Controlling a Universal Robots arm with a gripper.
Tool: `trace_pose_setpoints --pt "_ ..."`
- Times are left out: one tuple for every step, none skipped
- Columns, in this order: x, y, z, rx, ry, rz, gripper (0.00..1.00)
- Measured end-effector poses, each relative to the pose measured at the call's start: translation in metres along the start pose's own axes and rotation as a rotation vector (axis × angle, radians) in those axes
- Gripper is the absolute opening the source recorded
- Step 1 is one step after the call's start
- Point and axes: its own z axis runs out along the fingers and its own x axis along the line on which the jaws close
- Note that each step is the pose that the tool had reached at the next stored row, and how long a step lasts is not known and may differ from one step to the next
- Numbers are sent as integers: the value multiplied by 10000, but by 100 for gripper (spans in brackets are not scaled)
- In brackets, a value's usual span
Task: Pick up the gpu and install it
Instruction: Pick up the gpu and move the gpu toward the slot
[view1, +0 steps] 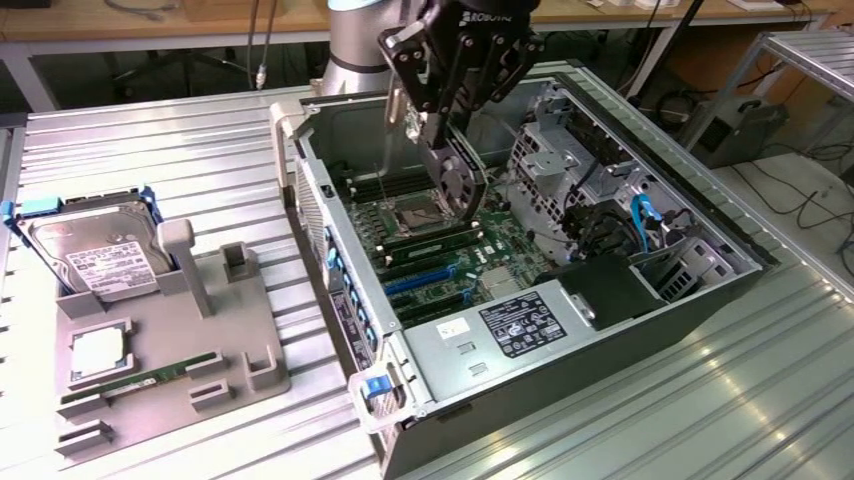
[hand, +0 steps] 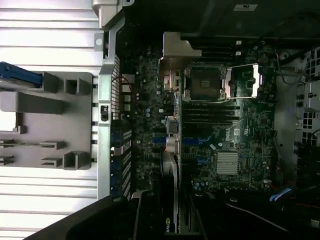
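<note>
The black tool (view1: 435, 120) is closed on the upper end of the gpu (view1: 462, 182), a thin flat dark expansion card. The card hangs edge-on and near upright inside the open grey metal computer case (view1: 310, 160), above the green motherboard (view1: 501, 240). Contact with a slot cannot be determined. On the exterior view's left, a grey plastic fixture tray (view1: 167, 325) lies on the ribbed metal counter (view1: 160, 150). It carries a silver hard drive with white label (view1: 96, 258), a narrow green memory stick (view1: 150, 378) and a square silver processor (view1: 99, 350).
</note>
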Motion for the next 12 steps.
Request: trace_pose_setpoints --pt "-45 21 17 1 0 -1 26" --pt "-127 62 50 0 0 -3 26" --pt "-174 86 70 -1 -1 -1 26" --pt "-221 110 88 0 0 0 26" --pt "-306 153 122 -1 0 -2 26" --pt "-345 172 138 -2 0 -2 26" --pt "-394 197 157 0 0 0 26" --pt "-436 218 173 2 1 -1 26" --pt "-489 244 195 -1 0 -2 26" --pt "-537 268 214 0 0 -2 26" --pt "-586 290 233 -1 0 -1 26" --pt "-645 317 257 0 0 -1 26"
